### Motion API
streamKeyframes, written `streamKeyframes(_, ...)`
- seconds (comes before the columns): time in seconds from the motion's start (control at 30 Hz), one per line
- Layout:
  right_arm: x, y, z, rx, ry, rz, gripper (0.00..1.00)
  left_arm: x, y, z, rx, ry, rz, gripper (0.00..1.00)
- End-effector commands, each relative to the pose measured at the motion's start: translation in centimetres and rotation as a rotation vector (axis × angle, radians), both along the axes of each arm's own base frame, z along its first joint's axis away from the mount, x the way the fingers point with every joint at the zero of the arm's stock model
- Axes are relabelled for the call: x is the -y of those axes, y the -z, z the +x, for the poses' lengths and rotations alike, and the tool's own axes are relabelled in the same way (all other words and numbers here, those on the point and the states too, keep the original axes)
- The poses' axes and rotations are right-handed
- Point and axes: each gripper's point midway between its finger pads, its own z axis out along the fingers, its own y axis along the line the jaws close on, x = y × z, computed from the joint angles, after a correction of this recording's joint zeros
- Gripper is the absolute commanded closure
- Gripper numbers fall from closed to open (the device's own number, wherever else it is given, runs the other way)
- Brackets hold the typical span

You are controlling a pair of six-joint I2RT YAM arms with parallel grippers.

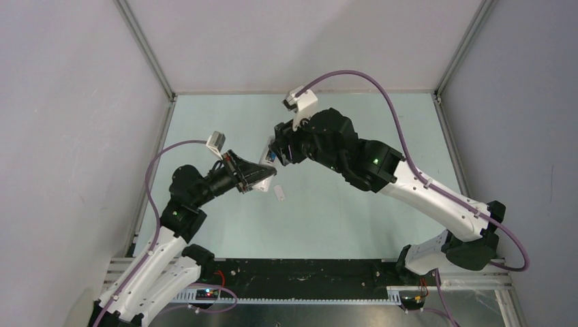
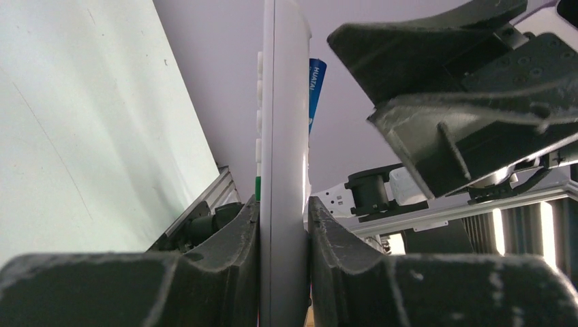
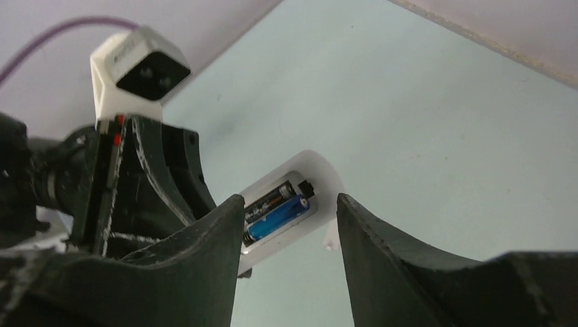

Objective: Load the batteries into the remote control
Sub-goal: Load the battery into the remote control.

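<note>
Batteries (image 3: 274,211) — two, one blue, one dark — in one remote control (image 3: 322,178)

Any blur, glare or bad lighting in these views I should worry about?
Top external: even light, sharp, soft shadows only. Left wrist: remote control fills the centre, left hand slightly soft, blown highlights lower right. Right wrist: right hand soft, batteries legible.

Smooth white plastic remote control (image 3: 324,178), scuffed matt right pincer (image 3: 287,199)

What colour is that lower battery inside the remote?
Battery is bright blue; clearest in right wrist view.
</note>
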Motion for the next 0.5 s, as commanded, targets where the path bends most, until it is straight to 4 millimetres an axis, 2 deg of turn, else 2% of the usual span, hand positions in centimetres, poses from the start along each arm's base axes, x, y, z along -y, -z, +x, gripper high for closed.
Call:
streamKeyframes(0.0, 0.8, 0.2, -0.6, 0.057, -0.043, -0.14, 0.44, 0.2, -0.6, -0.6, 0.003, 0.034, -0.023, 1.0)
streamKeyframes(0.2, 0.6, 1.6, -0.5, 0.04, -0.061, -0.229, 0.54, 0.3, -0.1, -0.6, -0.021, 0.045, -0.012, 1.0)
streamKeyframes(0.47, 0.3, 1.9, -0.2, 0.045, -0.071, -0.234, 0.55, 0.4, 0.6, -0.5, -0.03, 0.048, 0.001, 1.0)
